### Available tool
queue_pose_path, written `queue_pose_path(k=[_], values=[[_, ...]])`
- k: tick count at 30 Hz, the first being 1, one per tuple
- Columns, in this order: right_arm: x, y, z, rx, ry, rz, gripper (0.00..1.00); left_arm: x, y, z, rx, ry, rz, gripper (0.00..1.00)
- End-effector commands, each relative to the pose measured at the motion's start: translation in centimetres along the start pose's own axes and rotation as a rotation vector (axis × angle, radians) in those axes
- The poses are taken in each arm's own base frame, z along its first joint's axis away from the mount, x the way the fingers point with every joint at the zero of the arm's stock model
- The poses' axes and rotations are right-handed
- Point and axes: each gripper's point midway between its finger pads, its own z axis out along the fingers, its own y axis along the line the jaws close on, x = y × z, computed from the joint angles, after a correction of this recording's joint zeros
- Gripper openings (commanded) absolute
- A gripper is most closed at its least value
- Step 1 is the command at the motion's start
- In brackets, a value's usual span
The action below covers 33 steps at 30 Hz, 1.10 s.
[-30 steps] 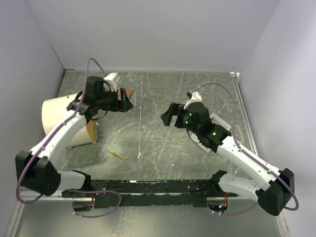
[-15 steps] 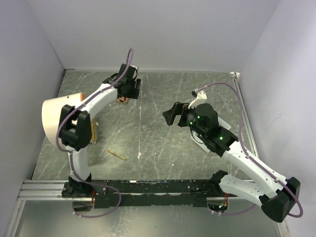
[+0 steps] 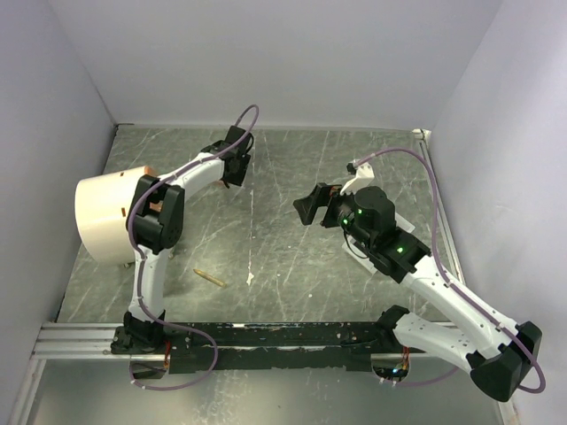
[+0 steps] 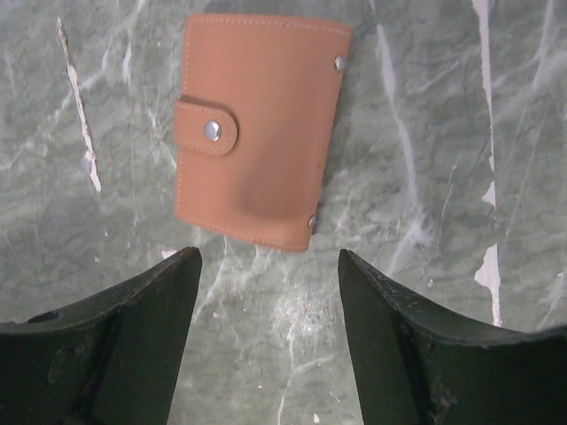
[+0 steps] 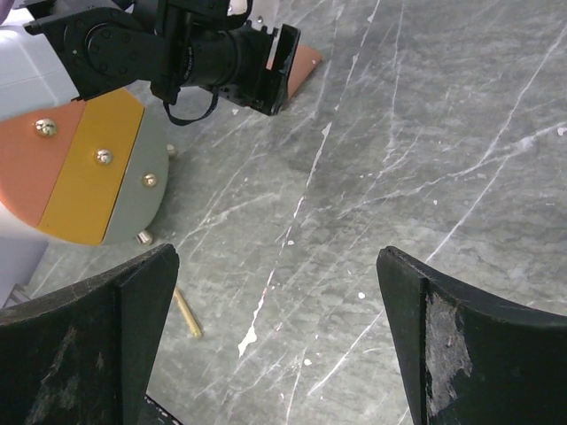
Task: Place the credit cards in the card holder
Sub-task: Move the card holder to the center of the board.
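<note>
The card holder [image 4: 257,133] is a tan-brown folded wallet with a snap tab, lying closed and flat on the grey marble-patterned table at the far back left. My left gripper [image 4: 267,257] hovers just short of its near edge, open, with only bare table between the fingers. From above, the left gripper [image 3: 232,164] covers the wallet. A corner of the card holder [image 5: 304,64] peeks out behind that gripper in the right wrist view. My right gripper [image 3: 306,208] hangs open and empty over the table's middle [image 5: 276,257]. The credit cards show in no view.
A big cream cylinder [image 3: 102,217] lies on its side at the left, its end face striped orange, yellow and grey [image 5: 89,168]. A small brass stick [image 3: 210,278] lies near the front. Walls close in the table on three sides, and a black rail [image 3: 283,341] runs along the near edge.
The left arm has lowered its gripper toward the card holder, turning it on the way, jaws slightly narrower. The right arm has barely shifted.
</note>
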Motion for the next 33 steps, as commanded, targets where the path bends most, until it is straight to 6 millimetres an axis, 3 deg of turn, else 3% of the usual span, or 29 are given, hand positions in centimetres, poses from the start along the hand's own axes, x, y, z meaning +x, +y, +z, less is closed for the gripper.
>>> queue_pose_path(k=[1, 14, 23, 28, 33], values=[[-1.0, 0.7, -0.1, -0.018, -0.026, -0.001, 0.96, -2.4, -0.3, 0.8, 0.004, -0.070, 0.024, 0.74], [-0.4, 0.0, -0.1, 0.010, -0.017, 0.004, 0.96, -1.0, -1.3, 3.1, 0.012, -0.032, 0.083, 0.64], [0.1, -1.0, -0.2, 0.057, -0.004, 0.009, 0.95, 0.4, -2.3, 3.4, 0.033, 0.009, 0.110, 0.32], [0.8, -1.7, -0.5, 0.079, 0.002, 0.011, 0.95, 0.7, -2.9, 2.3, 0.045, 0.027, 0.114, 0.17], [0.8, -2.0, -0.8, 0.090, -0.002, 0.015, 0.95, 0.7, -3.8, -0.2, 0.115, 0.027, 0.059, 0.11]])
